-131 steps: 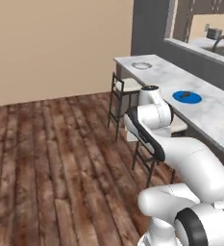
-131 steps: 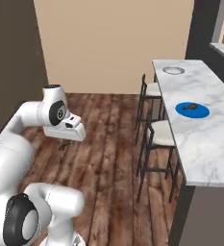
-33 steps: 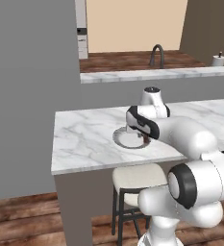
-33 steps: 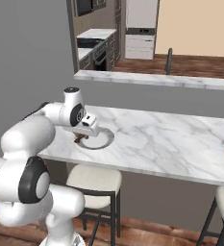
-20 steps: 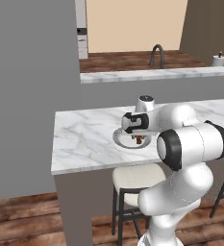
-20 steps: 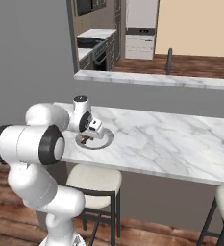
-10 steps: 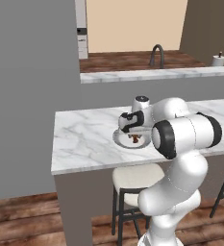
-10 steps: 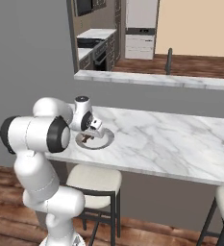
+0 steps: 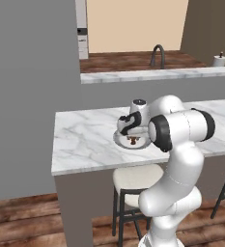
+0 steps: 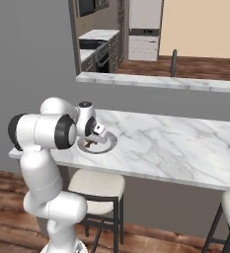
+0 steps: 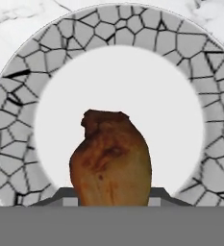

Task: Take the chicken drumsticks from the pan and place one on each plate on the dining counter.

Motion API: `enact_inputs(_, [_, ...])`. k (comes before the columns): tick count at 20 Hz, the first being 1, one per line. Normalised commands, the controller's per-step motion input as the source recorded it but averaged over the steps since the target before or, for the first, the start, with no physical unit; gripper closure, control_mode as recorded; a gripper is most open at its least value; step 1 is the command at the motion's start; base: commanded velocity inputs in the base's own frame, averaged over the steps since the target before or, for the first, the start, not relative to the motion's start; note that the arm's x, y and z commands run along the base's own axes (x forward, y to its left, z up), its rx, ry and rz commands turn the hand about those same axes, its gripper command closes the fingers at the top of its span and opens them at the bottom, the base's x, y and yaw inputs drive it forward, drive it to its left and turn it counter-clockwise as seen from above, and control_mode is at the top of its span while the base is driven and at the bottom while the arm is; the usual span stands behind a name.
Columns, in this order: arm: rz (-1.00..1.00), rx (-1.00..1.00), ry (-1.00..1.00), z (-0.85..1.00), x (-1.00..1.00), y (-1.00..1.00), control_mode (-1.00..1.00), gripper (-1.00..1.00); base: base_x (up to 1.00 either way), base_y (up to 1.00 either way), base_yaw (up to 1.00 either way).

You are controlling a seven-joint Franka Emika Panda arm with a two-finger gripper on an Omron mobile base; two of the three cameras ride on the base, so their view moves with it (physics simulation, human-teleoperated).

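Change in the last moments: the hand has come down over the plate, closing in from above it to just over its white middle; the base and both base views have held steady over that time.
Gripper: the gripper hangs low over the plate at the near edge of the dining counter.
Fingers: pinching the drumstick; in the hand view the brown meat rises from between the two dark tips, which flank its lower end. They have eased only a touch, so the hold looks intact.
Drumstick: between the fingers, its free end reaching ahead of the tips over the plate's bare centre. Whether it already touches the dish I cannot tell.
Plate relative to fingers: directly beyond and beneath the tips, its crackle-patterned rim ringing the drumstick on all sides, so the hand sits well centred.
Meaning for the task: judged from this, the delivery of this drumstick is at the point of release; letting go here should leave the meat inside the rim. The other drumstick already lies on the second plate.
Arm pose: in the right base view the gripper points down and slightly forward, wrist bent over the plate, forearm folded back close to the shoulder, elbow bulking above the stool.
Risk: a rounded piece dropped from any height might roll toward the rim.
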Motion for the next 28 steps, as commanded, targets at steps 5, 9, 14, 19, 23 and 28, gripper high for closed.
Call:
enact_inputs(5, [0.00,0.00,0.00,-0.14,0.29,0.00,-1.00,1.00,0.00,0.00,0.00])
enact_inputs(9, [0.00,-0.01,0.00,-0.11,0.15,-0.02,-1.00,1.00,0.00,0.00,0.00])
enact_inputs(14, [-0.04,-0.02,0.00,-0.06,0.02,0.00,-1.00,1.00,0.00,0.00,0.00])
enact_inputs(19, [-0.08,-0.04,0.00,-0.02,0.00,0.00,-1.00,-1.00,0.00,0.00,0.00])
enact_inputs(23, [-0.10,-0.04,0.00,0.00,0.00,-0.06,-1.00,-1.00,0.00,0.00,0.00])
enact_inputs(28, [-0.08,-0.02,0.00,0.06,0.00,-0.03,-1.00,-1.00,0.00,0.00,0.00])
